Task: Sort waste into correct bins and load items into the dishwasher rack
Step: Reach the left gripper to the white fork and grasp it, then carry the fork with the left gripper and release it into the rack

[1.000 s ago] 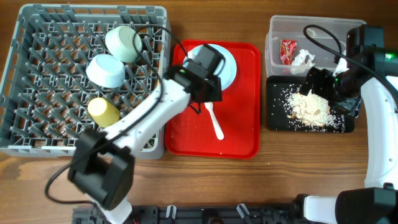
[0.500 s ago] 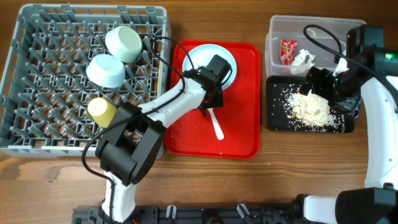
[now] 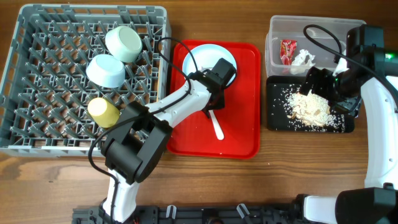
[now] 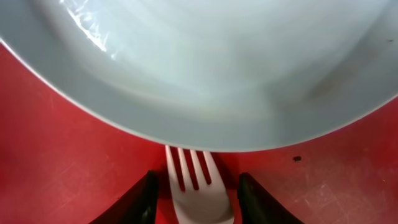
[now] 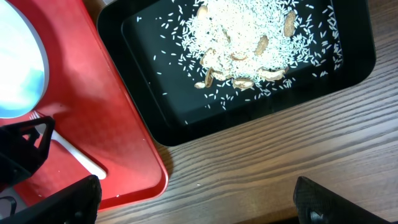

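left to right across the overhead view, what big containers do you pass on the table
rack → red tray → black tray

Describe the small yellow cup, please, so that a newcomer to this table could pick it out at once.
Start at the large square grey-blue plastic dishwasher rack on the left of the table. Two pale blue-green bowls sit in its right half, and nearer the front edge than both lies the small yellow cup. It is the only yellow thing in the rack, smaller than either bowl.
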Robot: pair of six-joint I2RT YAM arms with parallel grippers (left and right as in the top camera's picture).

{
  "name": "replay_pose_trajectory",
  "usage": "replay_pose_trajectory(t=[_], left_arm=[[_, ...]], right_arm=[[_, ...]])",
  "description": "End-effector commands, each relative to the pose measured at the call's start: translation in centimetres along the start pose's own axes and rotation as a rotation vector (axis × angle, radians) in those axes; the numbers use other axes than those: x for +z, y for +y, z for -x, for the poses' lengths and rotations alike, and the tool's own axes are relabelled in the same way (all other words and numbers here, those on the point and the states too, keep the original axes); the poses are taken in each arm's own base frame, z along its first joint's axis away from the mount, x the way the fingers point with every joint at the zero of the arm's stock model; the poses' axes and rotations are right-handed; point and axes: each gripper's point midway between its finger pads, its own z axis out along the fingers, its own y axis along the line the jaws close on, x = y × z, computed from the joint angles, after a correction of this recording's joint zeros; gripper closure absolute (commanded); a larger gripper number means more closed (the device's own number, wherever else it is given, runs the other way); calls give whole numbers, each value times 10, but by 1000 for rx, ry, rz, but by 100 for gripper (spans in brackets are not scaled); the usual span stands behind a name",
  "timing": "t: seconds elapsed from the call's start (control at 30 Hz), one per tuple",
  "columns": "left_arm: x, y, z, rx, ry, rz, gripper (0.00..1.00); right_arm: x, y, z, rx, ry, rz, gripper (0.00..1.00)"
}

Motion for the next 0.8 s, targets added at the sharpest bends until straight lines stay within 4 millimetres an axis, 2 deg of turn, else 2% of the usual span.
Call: replay_pose_trajectory(t=[0.0,0.07,0.43,0.53,0.77], left_arm=[[19,6,-16,1,59,31,72],[19,6,-16,1,59,31,75],[18,9,-20,4,74,44,75],[18,9,-20,8,75,45,78],[0,11,-12,-5,54,29,78]], right_arm=[[-6,-1,2,-1,-27,-6,0],[-6,-1,2,-1,-27,-5,0],[-6,-1,2,0,-26,-6,0],[-6,-1,2,0,-26,-6,0],[-6,-2,2,-1,-24,-7,0]])
